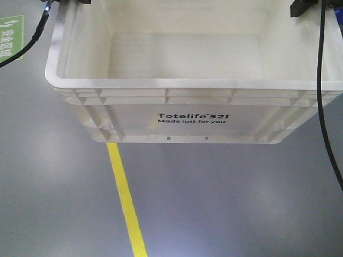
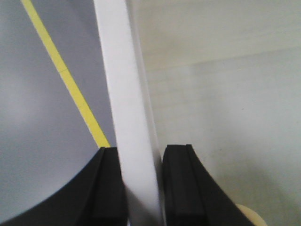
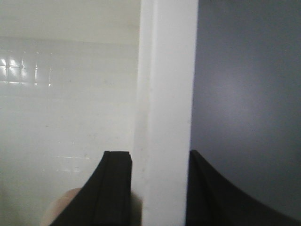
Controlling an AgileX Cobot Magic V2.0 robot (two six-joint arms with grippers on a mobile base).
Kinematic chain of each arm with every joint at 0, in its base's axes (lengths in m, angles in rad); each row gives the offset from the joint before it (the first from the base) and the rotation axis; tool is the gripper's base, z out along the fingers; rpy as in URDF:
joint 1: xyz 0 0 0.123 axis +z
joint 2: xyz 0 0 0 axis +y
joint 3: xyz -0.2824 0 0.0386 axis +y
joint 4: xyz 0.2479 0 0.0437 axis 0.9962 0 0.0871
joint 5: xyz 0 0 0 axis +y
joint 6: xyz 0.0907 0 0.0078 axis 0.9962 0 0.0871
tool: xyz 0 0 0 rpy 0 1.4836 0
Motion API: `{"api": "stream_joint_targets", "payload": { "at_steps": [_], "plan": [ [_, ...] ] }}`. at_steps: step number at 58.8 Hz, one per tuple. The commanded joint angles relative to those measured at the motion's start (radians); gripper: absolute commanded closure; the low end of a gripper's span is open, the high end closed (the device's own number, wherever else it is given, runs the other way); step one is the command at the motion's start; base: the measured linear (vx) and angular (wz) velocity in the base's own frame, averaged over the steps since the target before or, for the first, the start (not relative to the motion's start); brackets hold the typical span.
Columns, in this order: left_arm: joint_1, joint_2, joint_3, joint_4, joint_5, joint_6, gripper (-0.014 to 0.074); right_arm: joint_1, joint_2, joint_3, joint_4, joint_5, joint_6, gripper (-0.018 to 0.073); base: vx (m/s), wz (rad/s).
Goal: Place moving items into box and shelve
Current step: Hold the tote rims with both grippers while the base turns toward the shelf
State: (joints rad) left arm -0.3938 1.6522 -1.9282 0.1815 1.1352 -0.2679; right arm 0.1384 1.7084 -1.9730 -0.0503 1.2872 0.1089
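Note:
The box (image 1: pixel 193 101), a large white crate printed "Totelife 521", hangs above the grey floor and fills the top of the front view. My left gripper (image 1: pixel 53 3) sits at its far left rim and my right gripper (image 1: pixel 306 7) at its far right rim. In the left wrist view the left gripper (image 2: pixel 141 151) is shut on the white rim (image 2: pixel 127 94), one finger on each side. The right gripper (image 3: pixel 160 155) pinches the opposite rim (image 3: pixel 167 94) the same way. The part of the box's inside that shows holds no moving items. A tan rounded shape (image 3: pixel 61 207) peeks inside, unclear what.
A yellow floor line (image 1: pixel 126 203) runs under the box toward the lower edge of the view. Black cables (image 1: pixel 321 107) hang across the box's right end and at the upper left. A green floor marking (image 1: pixel 10 32) lies at the far left.

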Motion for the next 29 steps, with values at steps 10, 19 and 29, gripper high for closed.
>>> {"api": "stream_joint_targets", "payload": {
  "at_steps": [10,19,29],
  "plan": [
    [0.013,-0.060,-0.038,0.130,-0.080,0.004,0.0594,-0.020,-0.064,-0.041,-0.127,0.001,-0.013,0.0564,0.57,-0.49],
    [0.013,-0.060,-0.038,0.130,-0.080,0.004,0.0594,-0.020,-0.064,-0.041,-0.127,0.001,-0.013,0.0564,0.56,-0.55],
    [0.013,-0.060,-0.038,0.130,-0.080,0.004,0.0594,-0.020,-0.064,-0.041,-0.127,0.001,-0.013,0.0564,0.55,-0.62]
  ]
}}
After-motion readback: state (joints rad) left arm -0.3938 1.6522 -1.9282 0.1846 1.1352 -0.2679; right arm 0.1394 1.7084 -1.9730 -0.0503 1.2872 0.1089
